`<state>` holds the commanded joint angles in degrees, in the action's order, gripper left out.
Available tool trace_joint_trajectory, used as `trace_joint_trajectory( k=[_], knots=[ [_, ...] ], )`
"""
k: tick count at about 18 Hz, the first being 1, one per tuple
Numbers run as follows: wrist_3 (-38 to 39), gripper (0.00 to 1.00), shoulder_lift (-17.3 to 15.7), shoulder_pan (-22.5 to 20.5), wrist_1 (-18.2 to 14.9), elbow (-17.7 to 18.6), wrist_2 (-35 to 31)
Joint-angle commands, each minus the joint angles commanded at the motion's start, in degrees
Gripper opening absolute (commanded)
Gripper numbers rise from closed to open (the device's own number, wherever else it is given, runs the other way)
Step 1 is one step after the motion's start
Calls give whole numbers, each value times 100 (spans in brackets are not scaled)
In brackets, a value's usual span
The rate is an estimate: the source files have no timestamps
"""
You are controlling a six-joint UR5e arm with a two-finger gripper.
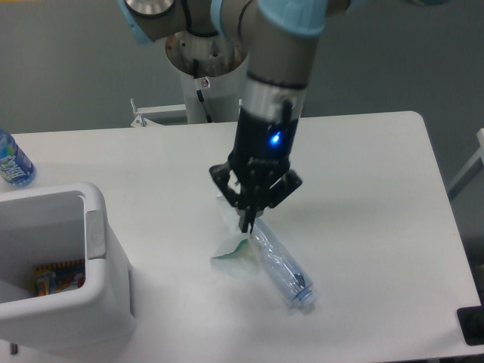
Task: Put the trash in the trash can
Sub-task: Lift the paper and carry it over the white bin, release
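Observation:
The crumpled white paper piece (230, 255), with a green edge, hangs from my gripper's fingers above the table. The crushed clear plastic bottle (281, 266) is seen right beside it, slanting down to the right with its cap end at the lower right. My gripper (243, 224) points down at a slant over the place where the paper's top and the bottle's upper end meet. Its fingers are drawn together to a narrow tip, apparently pinching the paper's upper edge. The white trash can (98, 240) stands at the front left, well left of the gripper.
A blue-labelled water bottle (13, 162) stands at the far left edge behind the bin. Colourful wrappers (54, 277) lie inside the bin. The robot's base column (203, 72) rises at the back of the table.

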<state>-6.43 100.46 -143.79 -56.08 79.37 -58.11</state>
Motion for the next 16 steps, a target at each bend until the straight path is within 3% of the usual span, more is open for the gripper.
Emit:
trace_joint_trajectory(
  k=[7, 16],
  knots=[
    [449, 0, -78, 122, 9, 0, 924],
    [740, 0, -193, 1115, 9, 26, 968]
  ],
)
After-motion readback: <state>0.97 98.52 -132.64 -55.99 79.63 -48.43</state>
